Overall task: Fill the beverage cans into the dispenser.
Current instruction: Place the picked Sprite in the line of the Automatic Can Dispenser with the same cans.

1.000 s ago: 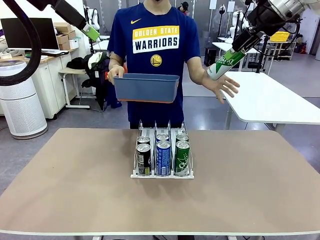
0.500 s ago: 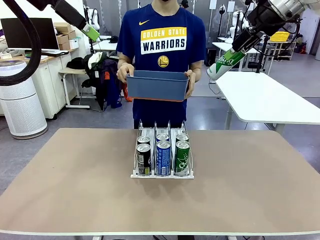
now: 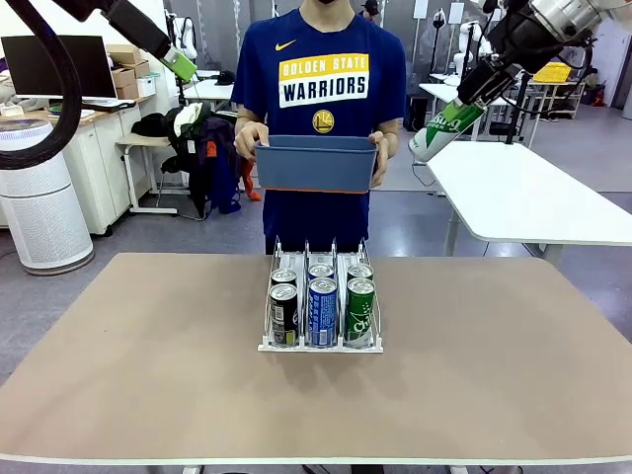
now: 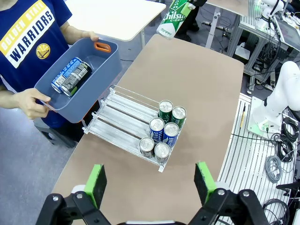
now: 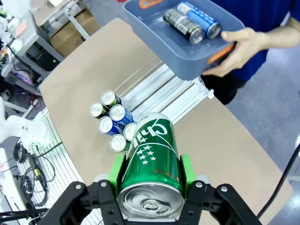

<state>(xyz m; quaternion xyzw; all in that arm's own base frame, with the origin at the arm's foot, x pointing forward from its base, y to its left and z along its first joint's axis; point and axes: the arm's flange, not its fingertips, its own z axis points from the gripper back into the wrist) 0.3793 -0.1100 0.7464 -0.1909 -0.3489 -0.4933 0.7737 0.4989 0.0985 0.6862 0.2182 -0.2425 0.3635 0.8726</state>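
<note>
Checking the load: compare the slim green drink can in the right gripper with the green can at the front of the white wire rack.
The gripped green can hangs tilted aloft; the racked green can stands upright in the white wire rack. The right gripper clamps the gripped can; the racked can is free. Both are green.

Grey floor (image 3: 415,227), a white table (image 3: 533,202) at right, a white air purifier (image 3: 44,207) and dark monitor (image 3: 25,64) at left.
</note>
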